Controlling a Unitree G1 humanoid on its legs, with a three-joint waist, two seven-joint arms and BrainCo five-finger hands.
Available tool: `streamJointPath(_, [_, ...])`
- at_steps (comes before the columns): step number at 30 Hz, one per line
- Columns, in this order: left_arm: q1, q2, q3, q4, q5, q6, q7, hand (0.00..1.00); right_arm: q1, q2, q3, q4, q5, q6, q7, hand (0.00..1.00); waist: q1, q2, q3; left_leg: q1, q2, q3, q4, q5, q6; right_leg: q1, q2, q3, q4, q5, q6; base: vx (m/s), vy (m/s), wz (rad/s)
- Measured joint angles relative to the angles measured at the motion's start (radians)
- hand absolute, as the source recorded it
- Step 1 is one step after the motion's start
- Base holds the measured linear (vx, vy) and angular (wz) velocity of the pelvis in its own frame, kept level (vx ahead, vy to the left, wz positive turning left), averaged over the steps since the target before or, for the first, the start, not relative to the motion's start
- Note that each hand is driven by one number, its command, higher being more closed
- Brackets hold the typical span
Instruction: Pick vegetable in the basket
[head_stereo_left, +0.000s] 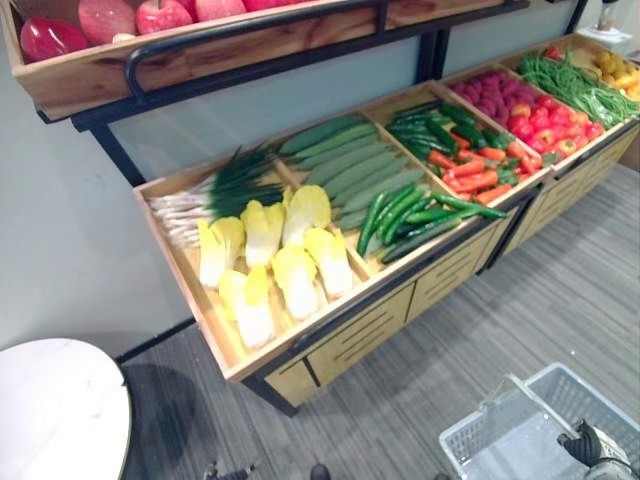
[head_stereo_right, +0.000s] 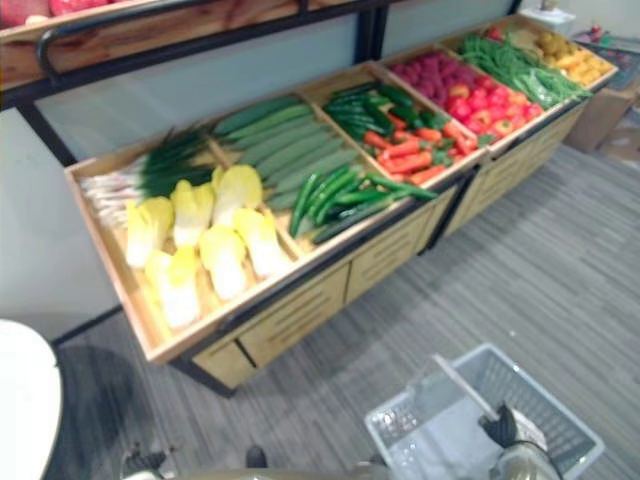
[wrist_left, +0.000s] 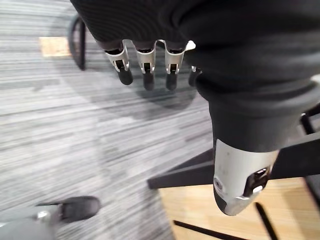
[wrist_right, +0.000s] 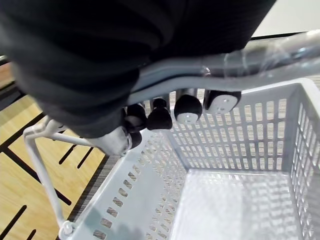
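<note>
While I am watching through the head camera, the right hand (wrist_right: 160, 117) is hanging low at the robot's right, its dark-tipped fingers curling round the smooth grey tubular handle (wrist_right: 260, 62) of the pale grey perforated plastic basket (wrist_right: 250, 145), whose slotted walls are sloping in towards a flat bottom. The left hand (wrist_left: 146, 62) is dangling over the striped grey carpet floor (head_stereo_left: 480, 320) with its fingers straight and slightly apart, gripping nothing. The vegetables are lying well apart from the basket, up in the slanted light wooden display stand (head_stereo_left: 205, 310). Glossy yellow-and-white leafy cabbages (head_stereo_left: 298, 275) are crowding the near compartment, with a bundle of thin green-topped scallions (head_stereo_left: 215, 190) lying just behind them against the stand's outer wall. Long smooth green cucumbers (head_stereo_left: 350, 165) are filling the next compartment, and slim curved green chilli peppers (head_stereo_left: 400, 210) are reaching its front lip. Beyond a wooden divider, tapered orange carrots (head_stereo_left: 470, 175) are piling up. A broad band of carpet is lying open between the stand's front edge and the basket, and a round white tabletop (head_stereo_left: 55, 410) is sitting near the stand's left corner.
</note>
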Motion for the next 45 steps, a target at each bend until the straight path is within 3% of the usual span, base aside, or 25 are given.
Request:
streamJointPath(7, [-0.015,0.010,-0.009,-0.036,-0.028,-0.014,0.018,0.00,-0.053,0.016,0.047,0.049,-0.001,-0.012,0.005,1.00,0.004,-0.019,0.001,0.028,0.002,0.028,-0.006,-0.019,0.001,-0.003,0.003,0.028,0.016,-0.004,-0.007,0.02,-0.004,-0.14])
streamJointPath(10, [-0.012,0.012,-0.008,-0.036,-0.038,-0.012,0.024,0.00,-0.049,0.028,0.041,0.050,-0.001,0.006,0.005,1.00,0.003,-0.058,0.018,0.056,-0.033,-0.008,-0.007,-0.056,0.009,-0.003,-0.047,0.013,0.141,-0.069,0.000,0.02,0.036,0.27])
streamJointPath(12, [-0.008,0.013,-0.008,-0.036,-0.038,-0.011,0.028,0.00,-0.052,0.034,0.037,0.050,0.000,0.026,0.002,1.00,0.001,-0.062,0.021,0.063,-0.028,-0.043,-0.007,-0.060,0.012,-0.038,-0.057,0.011,0.257,-0.063,-0.022,0.01,0.007,0.37])
streamJointPath(15, [-0.008,0.058,0.001,-0.036,-0.038,-0.011,0.033,0.00,-0.042,0.060,0.040,0.050,0.000,0.026,0.004,1.00,0.000,-0.063,0.016,0.071,0.008,-0.111,-0.007,-0.060,0.012,-0.057,-0.031,0.017,0.363,0.003,-0.069,0.08,-0.005,0.55])
streamJointPath(16, [-0.010,0.067,0.009,-0.036,-0.038,-0.011,0.036,0.00,-0.040,0.070,0.041,0.050,0.000,0.024,0.004,1.00,0.000,-0.063,0.021,0.070,0.014,-0.125,-0.007,-0.060,0.013,-0.067,-0.027,0.026,0.377,0.003,-0.073,0.12,-0.062,0.55])
streamJointPath(17, [-0.013,0.079,0.022,-0.036,-0.038,-0.011,0.039,0.00,-0.037,0.091,0.040,0.051,0.000,0.021,0.005,1.00,0.001,-0.078,0.021,0.061,0.023,-0.155,-0.006,-0.060,0.013,-0.071,-0.009,0.076,0.359,-0.039,-0.086,0.10,-0.081,0.65])
streamJointPath(20, [-0.021,0.092,0.025,-0.036,-0.039,-0.010,0.040,0.00,-0.022,0.100,0.034,0.063,0.000,0.005,0.004,1.00,-0.005,-0.093,0.019,0.037,0.020,-0.223,0.000,-0.059,0.004,-0.071,0.023,0.181,0.266,-0.050,-0.070,0.10,-0.118,0.67])
streamJointPath(22, [-0.026,0.078,0.055,-0.036,-0.040,-0.011,0.043,0.00,-0.022,0.101,0.013,0.107,0.001,0.005,0.004,1.00,-0.003,-0.098,0.008,0.035,0.017,-0.248,0.000,-0.054,-0.025,-0.022,0.017,0.160,0.198,-0.086,-0.020,0.14,-0.193,0.47])
streamJointPath(23, [-0.025,0.065,0.069,-0.033,-0.044,-0.012,0.046,0.00,-0.037,0.103,-0.009,0.135,0.004,0.006,0.004,1.00,0.006,-0.097,0.001,0.030,0.023,-0.248,0.000,-0.043,-0.027,0.006,0.024,0.145,0.142,-0.105,-0.010,0.14,-0.233,0.05])
streamJointPath(26, [-0.014,0.011,0.119,-0.017,-0.091,-0.012,0.054,0.00,-0.073,0.102,-0.047,0.145,0.035,0.003,0.004,1.00,0.004,-0.050,-0.004,0.001,0.065,-0.246,0.000,-0.032,-0.046,0.022,0.078,0.127,0.065,-0.109,-0.014,0.11,-0.231,-0.03])
streamJointPath(27, [-0.015,0.003,0.128,-0.013,-0.104,-0.012,0.057,0.00,-0.073,0.102,-0.052,0.150,0.040,0.005,0.004,1.00,0.003,-0.045,-0.004,0.001,0.076,-0.246,0.000,-0.029,-0.051,0.024,0.088,0.123,0.066,-0.109,-0.014,0.09,-0.156,0.09])
streamJointPath(28, [-0.011,-0.006,0.145,-0.012,-0.116,-0.012,0.060,0.00,-0.071,0.102,-0.070,0.161,0.046,0.006,0.004,1.00,0.002,-0.022,-0.017,0.008,0.093,-0.247,0.000,-0.025,-0.058,0.038,0.103,0.114,0.066,-0.109,-0.014,0.11,-0.170,0.17])
streamJointPath(31, [-0.009,-0.006,0.172,-0.013,-0.116,-0.014,0.067,0.00,-0.046,0.102,-0.090,0.164,0.071,0.008,0.002,1.00,0.000,-0.024,-0.020,0.019,0.113,-0.245,0.001,-0.012,-0.072,0.070,0.121,0.074,0.069,-0.121,-0.034,0.07,-0.099,0.28])
streamJointPath(35, [-0.009,-0.006,0.206,-0.011,-0.157,-0.014,0.079,0.00,-0.029,0.102,-0.099,0.164,0.079,0.007,0.001,1.00,0.001,-0.025,-0.020,0.003,0.095,-0.189,0.001,0.002,-0.064,0.070,0.101,0.037,0.071,-0.155,-0.066,-0.01,-0.021,0.21])
streamJointPath(37, [-0.010,-0.007,0.227,-0.017,-0.190,-0.015,0.089,0.00,-0.028,0.109,-0.108,0.165,0.079,0.007,0.002,1.00,0.001,-0.013,-0.022,0.000,0.087,-0.187,0.000,0.012,-0.062,0.066,0.093,0.036,0.076,-0.160,-0.072,-0.06,0.002,0.13])
streamJointPath(41, [0.060,-0.073,0.250,-0.328,-0.234,-0.034,0.147,0.00,-0.011,0.126,-0.130,0.164,0.076,0.005,0.000,1.00,0.004,0.001,-0.024,-0.006,0.093,-0.136,-0.004,0.013,-0.061,0.047,0.094,0.039,0.089,-0.161,-0.073,-0.11,0.012,-0.01])
streamJointPath(43, [0.094,-0.091,0.219,-0.498,-0.205,-0.043,0.154,0.00,0.004,0.135,-0.143,0.164,0.076,0.004,0.000,1.00,0.003,0.002,-0.026,-0.008,0.090,-0.133,-0.007,0.014,-0.060,0.045,0.095,0.039,0.089,-0.158,-0.069,-0.10,0.014,-0.02])
streamJointPath(45, [0.107,-0.106,0.183,-0.673,-0.100,-0.053,0.154,0.00,0.018,0.134,-0.162,0.169,0.074,-0.001,0.000,1.00,0.003,0.008,-0.030,-0.020,0.087,-0.131,-0.007,0.016,-0.056,0.033,0.095,0.041,0.088,-0.152,-0.060,-0.07,0.020,-0.02])
